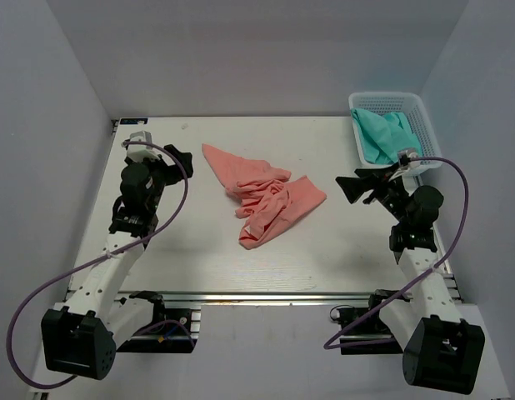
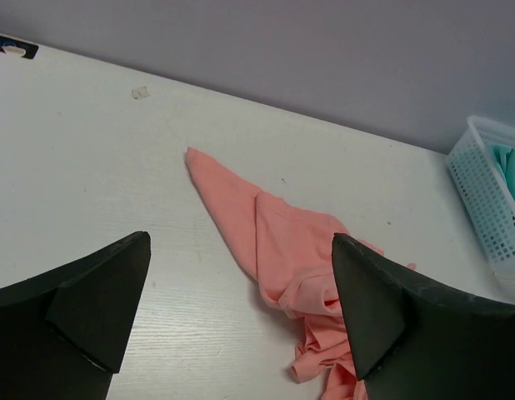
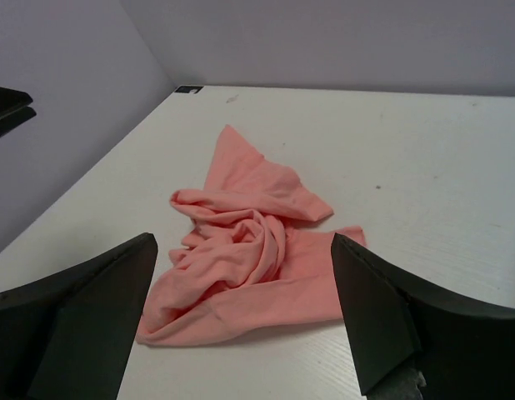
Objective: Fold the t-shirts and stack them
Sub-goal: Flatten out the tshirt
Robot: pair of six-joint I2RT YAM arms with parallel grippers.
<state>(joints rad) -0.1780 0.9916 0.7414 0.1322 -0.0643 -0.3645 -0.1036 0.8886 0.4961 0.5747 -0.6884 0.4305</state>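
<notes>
1. My left hand (image 1: 176,156) hangs over the counter (image 1: 324,250) with its fingers spread wide and nothing between them.
2. The salmon-pink shirt (image 1: 266,200) lies crumpled on the counter, ahead of the left hand and off to its right. It touches neither hand. A flat pointed corner (image 2: 209,179) is the part nearest this hand.
3. I judge the shirt light, thin and limp. It should sag from any grip and drag over the counter rather than slide stiffly. I would pinch the pointed corner or a hem edge, where the cloth looks to lie flat, and avoid the twisted bunch in the middle.
4. My right hand (image 1: 347,190) is also open wide and empty. The same shirt lies straight ahead of it, apart from its fingertips.
5. The teal shirt (image 1: 382,133) sits bunched inside the white basket (image 1: 424,112), out to the side of the right hand and behind its fingers.
6. Only the overhead view shows both hands and both shirts together.
7. The left wrist view shows the flat corner with a fold line across it, and a slice of the basket with teal cloth inside.
8. The right wrist view misses the basket. It does show the twisted knot at the shirt's centre and the smooth fold lying nearest that hand.
</notes>
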